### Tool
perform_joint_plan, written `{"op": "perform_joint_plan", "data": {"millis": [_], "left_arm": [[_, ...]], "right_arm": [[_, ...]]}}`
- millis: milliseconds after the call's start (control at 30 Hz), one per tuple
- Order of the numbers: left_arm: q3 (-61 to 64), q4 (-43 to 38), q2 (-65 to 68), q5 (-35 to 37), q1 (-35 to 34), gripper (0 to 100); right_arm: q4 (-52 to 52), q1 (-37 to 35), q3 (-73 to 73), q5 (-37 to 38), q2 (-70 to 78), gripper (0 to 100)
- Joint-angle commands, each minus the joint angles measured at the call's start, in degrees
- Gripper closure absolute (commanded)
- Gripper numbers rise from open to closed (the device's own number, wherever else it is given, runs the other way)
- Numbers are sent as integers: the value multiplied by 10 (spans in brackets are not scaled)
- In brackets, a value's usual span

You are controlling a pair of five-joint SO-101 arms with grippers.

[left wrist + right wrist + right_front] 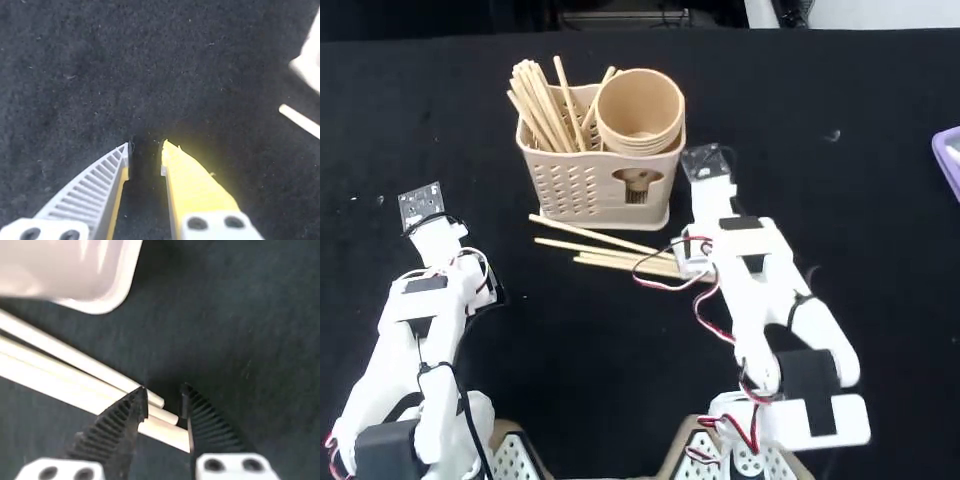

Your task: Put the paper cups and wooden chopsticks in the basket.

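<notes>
Judging by how things lay, you had most of the job behind you. The basket (590,185) stood near the middle of the table's (860,200) far edge, with the paper cups (640,110) nested as one stack in its right half and a sheaf of wooden chopsticks (542,105) leaning out of its left half. No cup was left on the table.

What remained was a small bundle of loose chopsticks (605,250), lying flat on the table just on the near side of the basket and touching one another, apart from its wall.

Your right gripper (162,400) hung low over the right-hand ends of that bundle, fingers narrowly parted and not clenched; the stick ends lay under and between the tips, so I'd call them lined up but not yet grasped.

Your left gripper (145,150) sat toward the table's left side, well apart from the basket, fingers slightly parted with nothing between them.
</notes>
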Motion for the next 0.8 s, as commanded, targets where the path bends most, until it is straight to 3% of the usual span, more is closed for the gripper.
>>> {"op": "perform_joint_plan", "data": {"millis": [0, 333, 600, 767], "left_arm": [[-33, -2, 1, -5, 4, 884], [-33, -2, 1, -5, 4, 884], [-33, -2, 1, -5, 4, 884], [-33, -2, 1, -5, 4, 884]], "right_arm": [[57, -12, 16, 72, -86, 885], [33, -9, 92, 74, -265, 885], [-142, -9, 167, -164, -270, 885], [-251, -9, 209, -207, -247, 882]]}}
